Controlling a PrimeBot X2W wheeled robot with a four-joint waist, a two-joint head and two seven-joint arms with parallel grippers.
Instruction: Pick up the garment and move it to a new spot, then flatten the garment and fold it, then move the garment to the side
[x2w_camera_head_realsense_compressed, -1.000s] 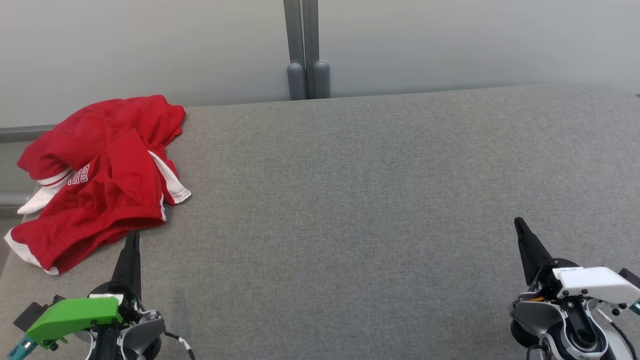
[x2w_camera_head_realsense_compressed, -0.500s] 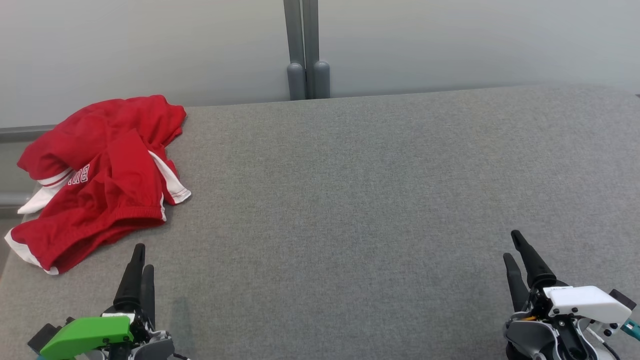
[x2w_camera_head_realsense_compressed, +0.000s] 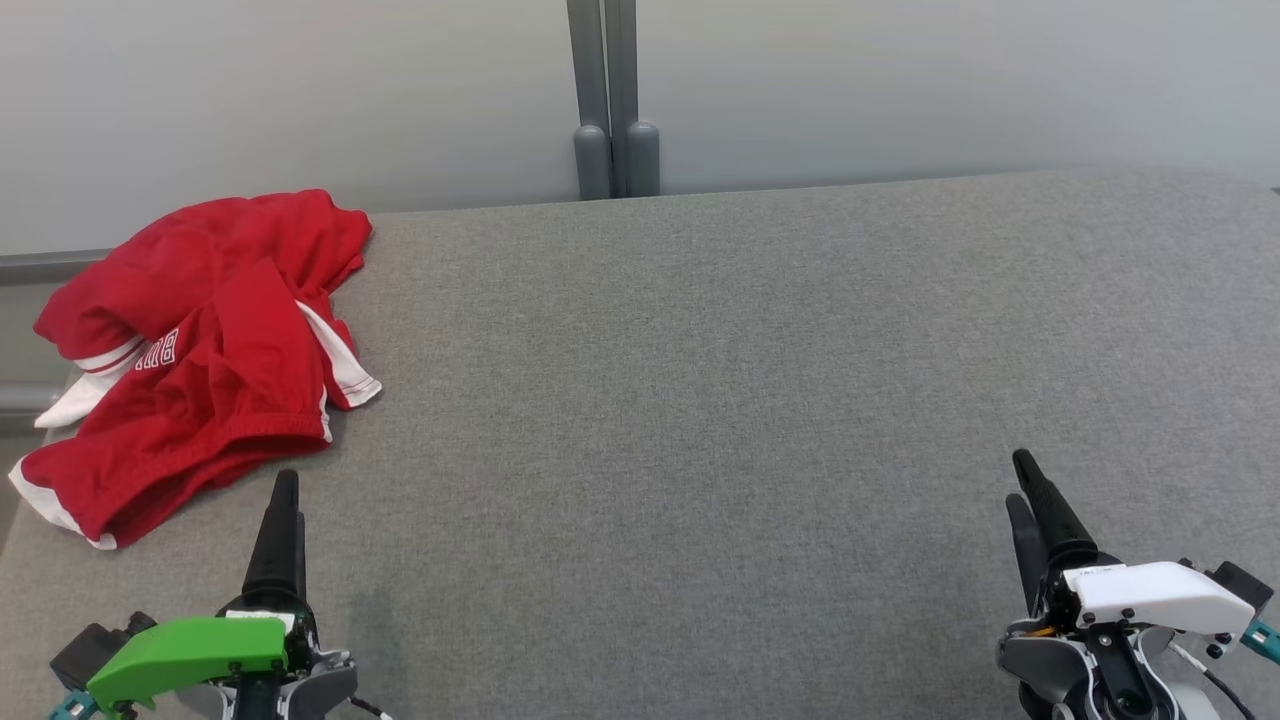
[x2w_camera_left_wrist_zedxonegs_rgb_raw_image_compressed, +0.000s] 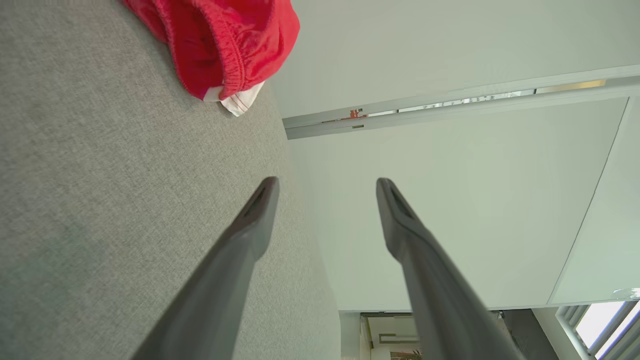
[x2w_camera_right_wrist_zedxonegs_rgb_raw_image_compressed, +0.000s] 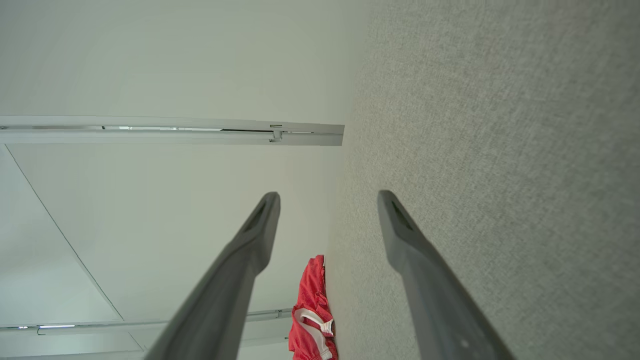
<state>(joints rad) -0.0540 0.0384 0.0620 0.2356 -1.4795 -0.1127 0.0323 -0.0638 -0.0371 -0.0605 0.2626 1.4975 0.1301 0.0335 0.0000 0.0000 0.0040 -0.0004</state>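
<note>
The red garment (x2w_camera_head_realsense_compressed: 200, 340), with white trim and white lettering, lies crumpled at the far left of the grey fabric table (x2w_camera_head_realsense_compressed: 700, 380), partly over its left edge. My left gripper (x2w_camera_head_realsense_compressed: 290, 495) hovers just in front of the garment's near hem, apart from it. In the left wrist view the left gripper (x2w_camera_left_wrist_zedxonegs_rgb_raw_image_compressed: 327, 182) is open and empty, with the garment (x2w_camera_left_wrist_zedxonegs_rgb_raw_image_compressed: 220, 40) ahead at the upper left. At the lower right, far from the cloth, my right gripper (x2w_camera_head_realsense_compressed: 1017, 478) is over bare table. The right wrist view shows the right gripper (x2w_camera_right_wrist_zedxonegs_rgb_raw_image_compressed: 327, 196) open, with the garment (x2w_camera_right_wrist_zedxonegs_rgb_raw_image_compressed: 310, 310) small in the distance.
A grey post (x2w_camera_head_realsense_compressed: 610, 100) stands against the pale wall behind the table's far edge. A grey rail (x2w_camera_head_realsense_compressed: 40, 265) runs along the wall beyond the left edge. The table's wide grey surface stretches between the two grippers.
Both grippers went from shut to open. Each drew back a little toward the near edge of the table. The garment has not moved.
</note>
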